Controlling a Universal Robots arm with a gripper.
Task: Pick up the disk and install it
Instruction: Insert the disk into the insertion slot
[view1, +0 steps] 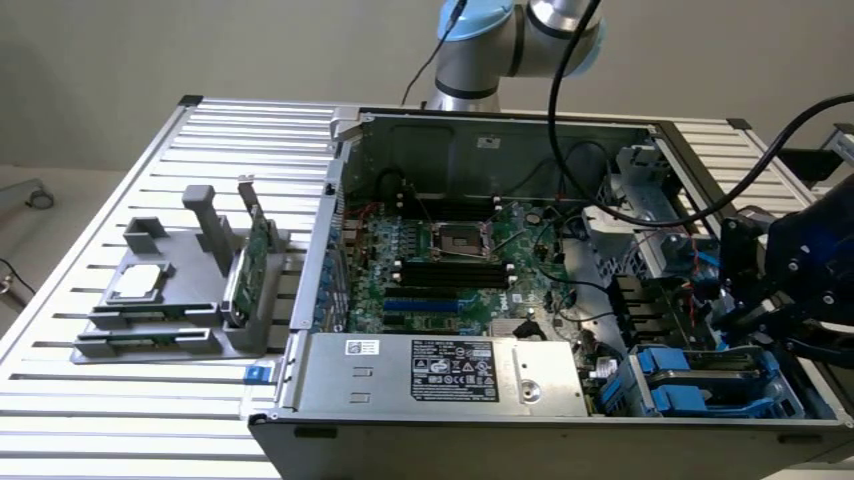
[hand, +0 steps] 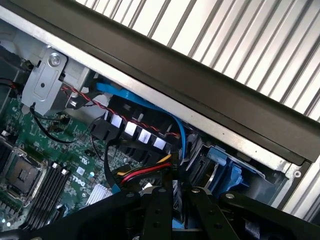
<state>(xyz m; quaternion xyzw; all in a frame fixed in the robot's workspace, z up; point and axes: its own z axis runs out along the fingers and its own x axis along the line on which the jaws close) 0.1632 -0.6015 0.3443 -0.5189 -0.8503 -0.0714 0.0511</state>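
Note:
My black gripper (view1: 771, 312) hangs over the drive bay at the exterior view's right end of the open computer case (view1: 400, 430). In the wrist view its two fingers (hand: 159, 205) close in on the disk, which can't be made out between them. Just beyond the fingertips sit blue plastic carriers (hand: 226, 172) in the bay (view1: 683, 385). The gripper (hand: 180, 197) is shut on the disk.
Blue, red and yellow cables (hand: 145, 172) cross close to the fingers. The motherboard (view1: 441, 260) and power supply (view1: 441, 370) fill the case. On the exterior view's left, a grey fixture (view1: 160, 330) holds a small silver chip (view1: 140, 283) and an upright green card (view1: 254, 265).

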